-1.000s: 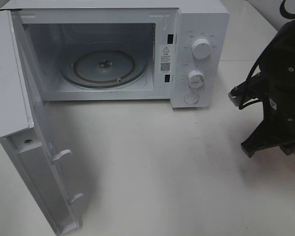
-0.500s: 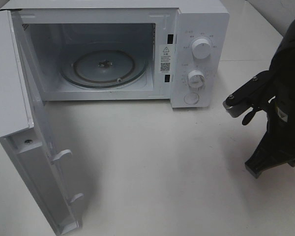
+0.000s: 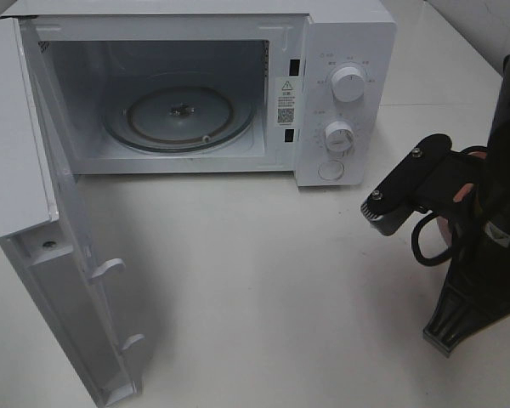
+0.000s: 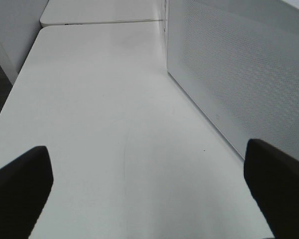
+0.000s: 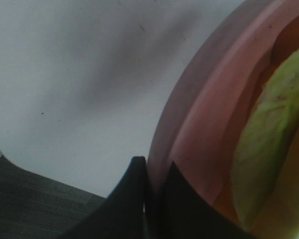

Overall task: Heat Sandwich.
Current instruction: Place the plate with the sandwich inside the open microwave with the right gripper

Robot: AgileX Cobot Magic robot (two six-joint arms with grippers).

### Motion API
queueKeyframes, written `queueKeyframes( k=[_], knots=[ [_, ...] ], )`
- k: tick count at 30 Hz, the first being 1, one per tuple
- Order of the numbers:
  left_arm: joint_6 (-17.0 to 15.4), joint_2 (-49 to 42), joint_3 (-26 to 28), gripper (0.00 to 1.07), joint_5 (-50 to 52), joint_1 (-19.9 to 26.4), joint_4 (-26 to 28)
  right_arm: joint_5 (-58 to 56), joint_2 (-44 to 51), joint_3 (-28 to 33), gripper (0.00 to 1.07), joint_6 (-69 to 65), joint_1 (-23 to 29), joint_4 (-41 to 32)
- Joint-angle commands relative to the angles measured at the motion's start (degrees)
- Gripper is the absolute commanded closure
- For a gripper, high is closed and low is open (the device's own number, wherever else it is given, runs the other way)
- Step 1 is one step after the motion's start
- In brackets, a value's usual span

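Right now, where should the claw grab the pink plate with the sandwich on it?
Pinch the pink plate by its thin raised rim, coming from outside its edge, where the right claw is shut on it. The sandwich lies inside, so the rim is the bare part to hold.

One white microwave stands with one door swung open at its left side and one glass turntable inside it. Its panel carries two knobs, an upper knob and a lower knob, and one round button below them. The door bears two latch hooks. One black robot arm shows to the microwave's right. There is one pink plate and on it one sandwich.
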State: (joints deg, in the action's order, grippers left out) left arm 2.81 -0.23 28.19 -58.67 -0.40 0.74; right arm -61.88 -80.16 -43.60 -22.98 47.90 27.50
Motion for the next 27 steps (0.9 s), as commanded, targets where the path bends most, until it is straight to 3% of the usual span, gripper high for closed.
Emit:
queueKeyframes(
  k=[1,11,27],
  knots=[
    [-0.11,-1.60,-0.06,0.01,-0.17,-0.11,0.00,-2.35,0.86,0.40,1.07,0.74,2.81,1.60],
    [-0.11,-1.60,-0.06,0.01,-0.17,-0.11,0.00,-2.81,0.86,0.40,1.07,2.35,12.95,1.60],
    [-0.11,-1.60,-0.06,0.01,-0.17,-0.11,0.00,0.06,0.86,0.40,1.06,10.08,23.09,1.78]
  ],
)
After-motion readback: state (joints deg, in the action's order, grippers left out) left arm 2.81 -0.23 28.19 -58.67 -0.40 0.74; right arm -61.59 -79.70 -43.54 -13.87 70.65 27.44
